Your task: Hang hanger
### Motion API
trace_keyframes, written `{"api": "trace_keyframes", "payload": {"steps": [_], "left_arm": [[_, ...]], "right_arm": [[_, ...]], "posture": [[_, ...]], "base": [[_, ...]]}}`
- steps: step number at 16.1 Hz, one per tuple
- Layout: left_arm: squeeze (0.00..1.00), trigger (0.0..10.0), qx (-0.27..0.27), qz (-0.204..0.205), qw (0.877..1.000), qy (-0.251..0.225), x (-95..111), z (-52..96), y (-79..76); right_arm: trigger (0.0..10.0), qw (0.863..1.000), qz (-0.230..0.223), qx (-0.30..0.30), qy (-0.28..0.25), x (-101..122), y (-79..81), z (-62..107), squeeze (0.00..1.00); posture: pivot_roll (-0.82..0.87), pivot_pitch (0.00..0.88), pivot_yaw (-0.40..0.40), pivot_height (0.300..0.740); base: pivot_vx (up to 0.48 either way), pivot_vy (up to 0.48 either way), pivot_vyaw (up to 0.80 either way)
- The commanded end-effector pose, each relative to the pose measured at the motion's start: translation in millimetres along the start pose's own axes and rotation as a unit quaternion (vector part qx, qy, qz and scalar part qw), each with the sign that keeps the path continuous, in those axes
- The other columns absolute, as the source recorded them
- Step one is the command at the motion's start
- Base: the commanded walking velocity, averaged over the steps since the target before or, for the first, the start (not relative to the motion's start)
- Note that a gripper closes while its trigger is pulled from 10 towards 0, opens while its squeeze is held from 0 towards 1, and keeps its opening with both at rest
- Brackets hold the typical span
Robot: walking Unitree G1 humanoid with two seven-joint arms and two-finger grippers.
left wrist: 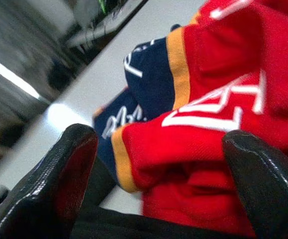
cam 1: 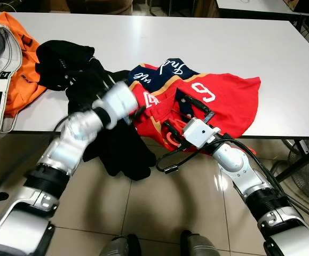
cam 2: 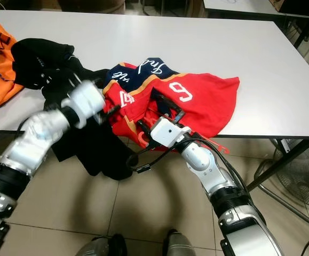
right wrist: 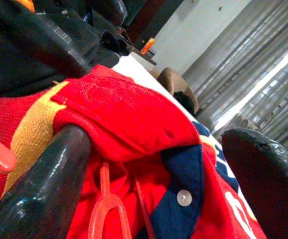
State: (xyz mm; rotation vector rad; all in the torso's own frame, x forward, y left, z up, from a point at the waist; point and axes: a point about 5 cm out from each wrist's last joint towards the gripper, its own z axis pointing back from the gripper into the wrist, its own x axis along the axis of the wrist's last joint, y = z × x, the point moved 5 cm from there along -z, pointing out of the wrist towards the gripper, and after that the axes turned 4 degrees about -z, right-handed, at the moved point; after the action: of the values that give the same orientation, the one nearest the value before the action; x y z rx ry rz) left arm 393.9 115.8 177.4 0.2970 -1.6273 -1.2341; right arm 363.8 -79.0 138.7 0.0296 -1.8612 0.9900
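Red jersey (cam 1: 218, 104) lies on the white table (cam 1: 197, 42) at the near edge, white numerals, partly legible script "Ind" on its navy panel; red hanger (right wrist: 104, 209) sits inside it; right gripper (right wrist: 148, 164) spread wide around a jersey fold; left gripper (left wrist: 158, 164), at 9 o'clock of the jersey, open, empty.

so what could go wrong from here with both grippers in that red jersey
The red jersey drapes over the table edge, so a tug from the right gripper may drag it off. The red hanger is tangled in its folds and could snag. The left gripper works beside the black garment, already hanging toward the floor, and might catch it.
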Motion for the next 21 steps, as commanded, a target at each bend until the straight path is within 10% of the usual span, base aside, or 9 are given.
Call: {"api": "trace_keyframes", "payload": {"steps": [1,3,7,21], "left_arm": [[0.0,10.0,0.004,-0.076,0.996,-0.039,14,-2.0,0.8],[0.0,10.0,0.023,-0.199,0.976,-0.086,26,-1.8,2.0],[0.0,10.0,0.034,-0.294,0.95,-0.104,26,-5.9,2.1],[0.0,10.0,-0.006,-0.343,0.929,-0.137,30,-31.9,-37.8]], "right_arm": [[10.0,1.0,-0.002,-0.005,-0.006,4,-4.0,-1.4,0.0],[10.0,1.0,-0.002,-0.007,-0.008,5,-4.7,-2.0,0.0],[10.0,1.0,-0.002,-0.006,-0.015,9,-3.4,-4.9,0.0],[10.0,0.998,-0.008,0.016,-0.061,36,13.9,-9.1,0.0]], "posture": [[-0.25,0.104,0.054,0.74],[-0.26,0.107,0.058,0.74],[-0.26,0.11,0.067,0.74],[-0.28,0.125,0.071,0.74]], "base": [[0.0,0.0,0.0],[0.0,0.0,0.0],[0.0,0.0,0.0],[0.0,0.0,0.0]]}}
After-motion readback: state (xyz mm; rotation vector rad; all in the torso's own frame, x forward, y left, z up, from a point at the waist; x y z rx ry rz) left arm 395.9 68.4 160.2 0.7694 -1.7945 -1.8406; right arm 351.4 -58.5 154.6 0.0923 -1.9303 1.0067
